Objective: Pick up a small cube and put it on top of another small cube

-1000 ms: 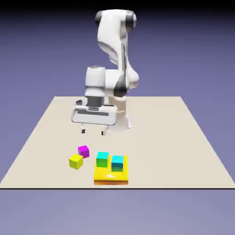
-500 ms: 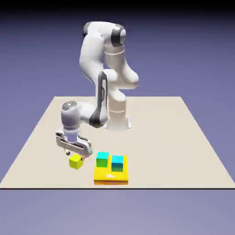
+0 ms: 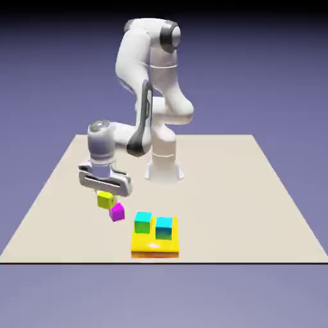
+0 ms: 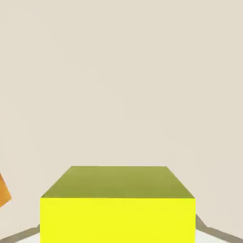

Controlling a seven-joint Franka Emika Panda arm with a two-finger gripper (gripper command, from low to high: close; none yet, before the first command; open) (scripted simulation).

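Exterior view overlooks the whole table [image 3: 256, 192]; hand view hugs the yellow-green cube [image 4: 117, 209].

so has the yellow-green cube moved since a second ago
Yes. The yellow-green cube is now lifted off the table in the gripper, above and just left of the magenta cube, which looks unmoved.

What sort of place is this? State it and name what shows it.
A rendered simulation tabletop, not a real room: a white arm's gripper holding a yellow-green cube over a beige table, flat-coloured blocks like the magenta cube, a blank blue-violet backdrop.
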